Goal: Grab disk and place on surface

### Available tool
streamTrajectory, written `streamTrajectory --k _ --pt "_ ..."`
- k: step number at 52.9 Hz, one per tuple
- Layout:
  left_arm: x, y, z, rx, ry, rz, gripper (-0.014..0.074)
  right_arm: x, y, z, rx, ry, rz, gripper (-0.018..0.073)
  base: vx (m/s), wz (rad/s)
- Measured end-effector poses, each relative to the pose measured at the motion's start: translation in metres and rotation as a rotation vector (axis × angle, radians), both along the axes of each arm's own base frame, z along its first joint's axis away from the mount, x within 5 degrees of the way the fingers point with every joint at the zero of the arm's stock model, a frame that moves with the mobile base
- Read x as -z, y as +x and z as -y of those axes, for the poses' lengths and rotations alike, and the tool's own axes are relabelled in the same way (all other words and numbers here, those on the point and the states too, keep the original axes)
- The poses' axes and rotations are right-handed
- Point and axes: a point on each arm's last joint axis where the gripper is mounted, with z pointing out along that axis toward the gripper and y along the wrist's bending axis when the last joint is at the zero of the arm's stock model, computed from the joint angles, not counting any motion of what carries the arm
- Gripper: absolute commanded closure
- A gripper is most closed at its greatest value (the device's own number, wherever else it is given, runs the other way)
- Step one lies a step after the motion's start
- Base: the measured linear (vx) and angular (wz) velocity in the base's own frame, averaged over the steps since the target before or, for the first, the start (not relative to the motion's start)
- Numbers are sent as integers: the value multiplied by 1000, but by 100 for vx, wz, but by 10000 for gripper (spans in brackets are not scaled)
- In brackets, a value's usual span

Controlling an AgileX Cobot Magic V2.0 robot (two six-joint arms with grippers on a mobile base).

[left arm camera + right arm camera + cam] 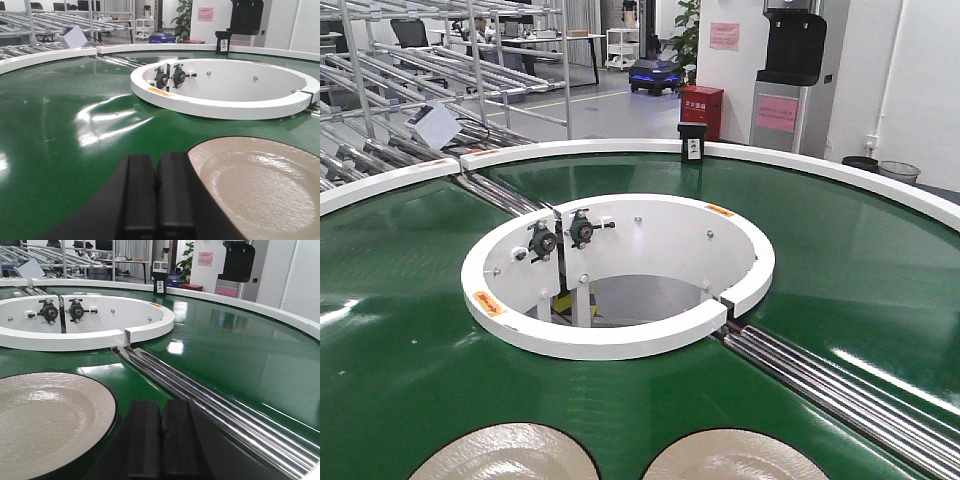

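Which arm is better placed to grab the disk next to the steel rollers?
Right: its shut gripper sits between that disk and the rollers, so it probably has the shorter reach.

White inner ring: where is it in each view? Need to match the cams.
Exterior front: the white inner ring sits centre frame, seen from above.
Left wrist: ring upper right, beyond the green belt.
Right wrist: ring upper left, steel rollers running out from its gap.
Shared landmark: the black bearings on the ring's inner wall.
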Motion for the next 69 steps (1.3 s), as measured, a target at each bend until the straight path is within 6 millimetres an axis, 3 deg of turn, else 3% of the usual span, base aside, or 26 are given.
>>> streamTrajectory --k 35,54,62,66,69 --pt "0 0 0 0 0 3 604 0 0 0 0 0 0 568 0 0" --pt "-11 0 0 3 -12 121 604 -6 0 -1 -8 5 65 568 0 0" --pt "-33 -4 0 5 -18 288 604 -24 -2 -2 -28 20 234 568 0 0" --pt "-60 -11 0 6 -19 394 604 -40 -5 -2 -22 23 245 568 0 0" --pt "-85 -18 0 6 -19 469 604 -63 -7 -1 -12 22 225 568 0 0"
